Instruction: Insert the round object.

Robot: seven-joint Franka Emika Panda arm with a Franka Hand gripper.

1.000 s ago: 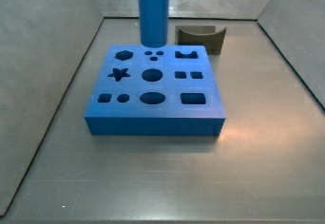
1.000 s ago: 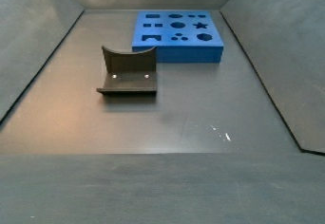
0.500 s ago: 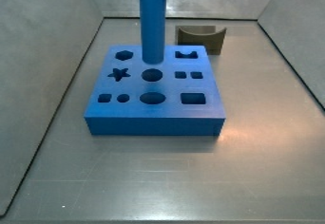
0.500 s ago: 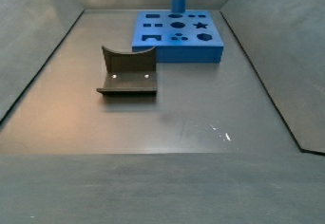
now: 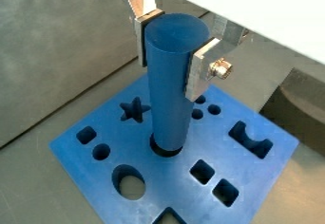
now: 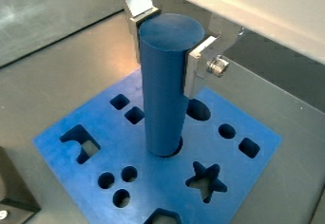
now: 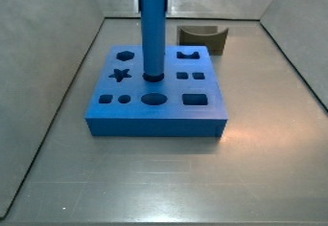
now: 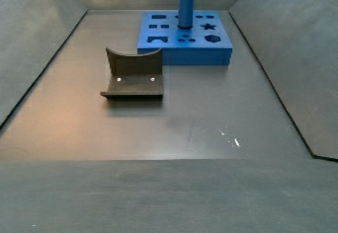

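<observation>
The round object [image 5: 173, 81] is held upright, clamped up top between the gripper [image 5: 174, 40] jaws, with its bottom end just above the blue block's [image 5: 114, 139] round hole.

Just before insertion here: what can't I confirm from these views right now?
- How close to the hole the round object sits: in both wrist views its lower end hides the hole in the blue block.
- Gripper body: cut off by the top edge in both side views.
- Small holes: too small to tell apart in a side view.

Bright blue round object [image 7: 152, 33], blue block [image 7: 159, 101], silver tool [image 5: 174, 40] above block.
</observation>
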